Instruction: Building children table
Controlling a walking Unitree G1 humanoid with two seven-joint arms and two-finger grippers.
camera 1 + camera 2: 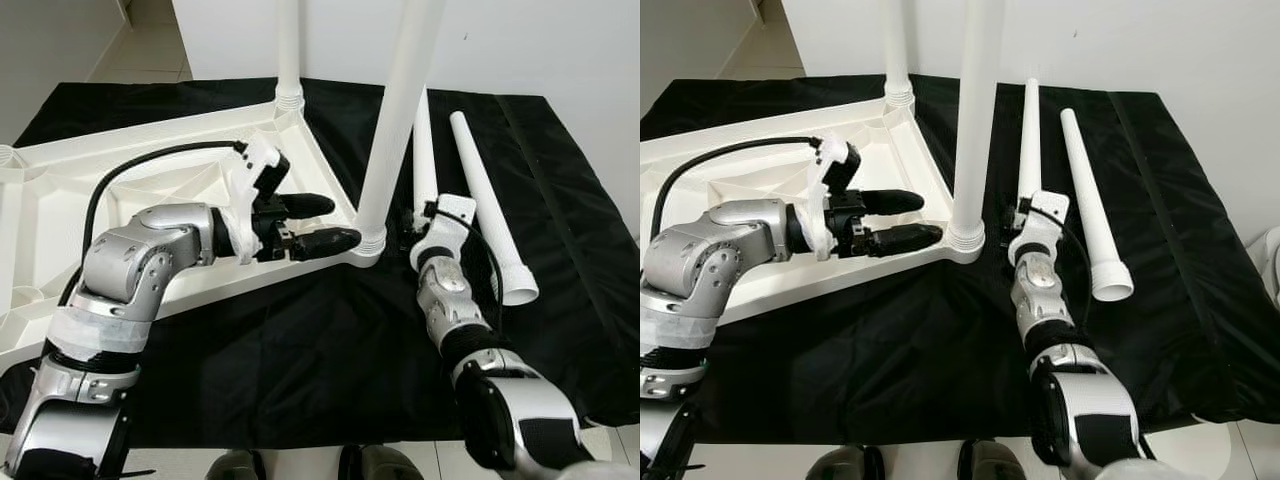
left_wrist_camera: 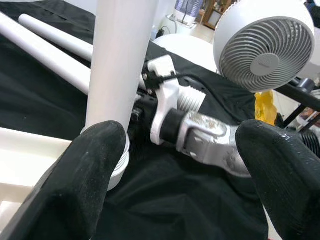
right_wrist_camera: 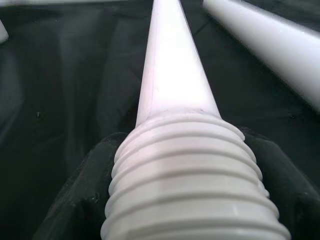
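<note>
With its fingers clamped round the threaded end of a loose leg [image 1: 424, 150] lying just right of the upturned tabletop [image 1: 130, 190], the right gripper [image 1: 424, 222] should raise it upright, while the left gripper [image 1: 318, 224], fingers spread, steadies the tabletop's corner.

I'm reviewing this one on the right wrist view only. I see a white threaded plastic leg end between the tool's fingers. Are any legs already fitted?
Observer: Yes. A nearer upright white plastic leg and a farther upright leg stand in corners of the overturned white plastic tabletop.
Operator: And where is the other arm?
Observer: The left tool is open beside the nearer leg's base, over the tabletop's rim.
</note>
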